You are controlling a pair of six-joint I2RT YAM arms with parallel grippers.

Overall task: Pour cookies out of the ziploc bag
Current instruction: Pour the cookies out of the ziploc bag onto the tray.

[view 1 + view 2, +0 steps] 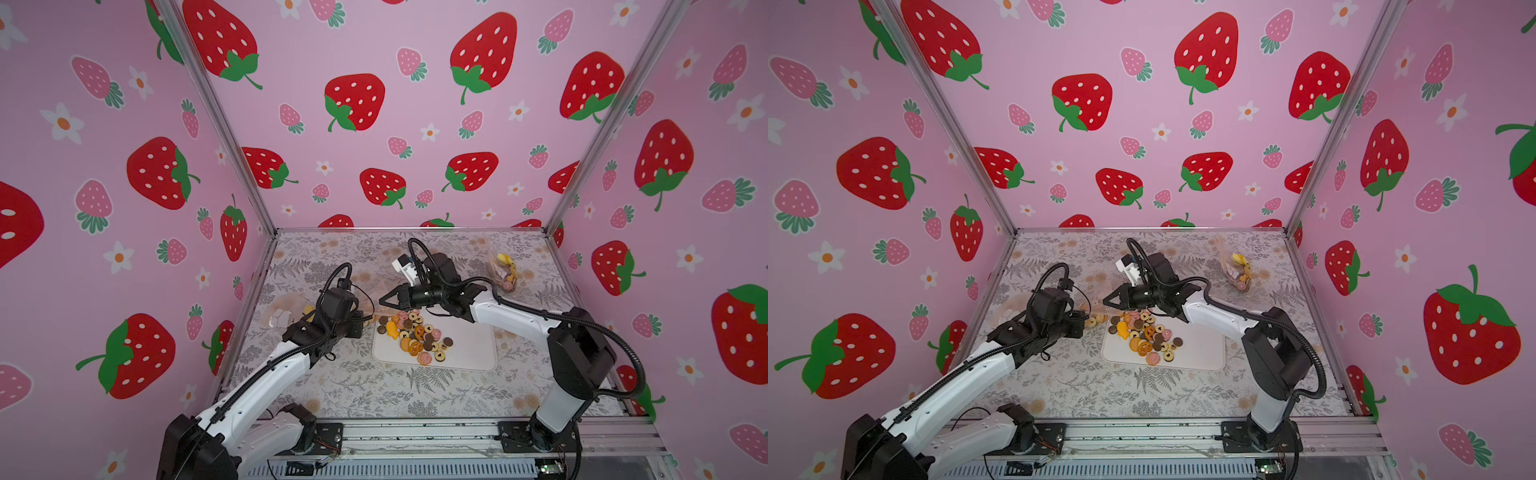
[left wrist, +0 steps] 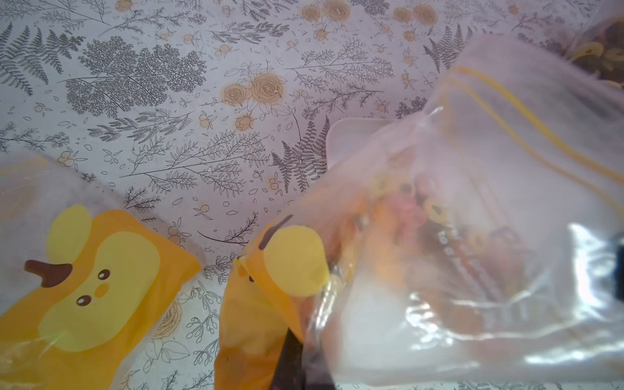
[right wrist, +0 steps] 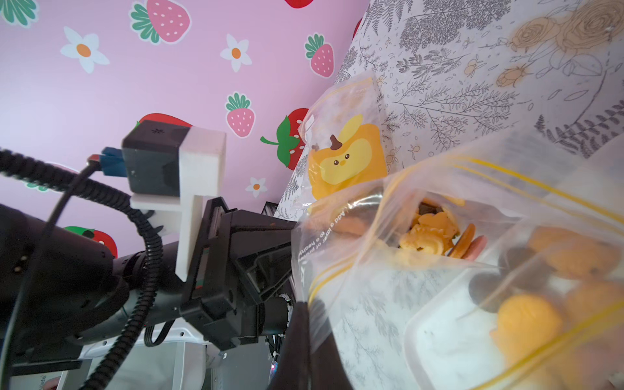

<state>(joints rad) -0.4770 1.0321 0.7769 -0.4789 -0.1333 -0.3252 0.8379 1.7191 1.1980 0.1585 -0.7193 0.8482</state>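
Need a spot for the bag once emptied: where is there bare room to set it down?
Bare: the table strip between the tray and the front rail, and the tray's right half. Crowded: the tray's far-left corner, under cookies and the held ziploc bag.

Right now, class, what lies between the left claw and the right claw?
The clear ziploc bag, pinched by left claw and right claw, with some cookies inside; the right wrist view shows it.
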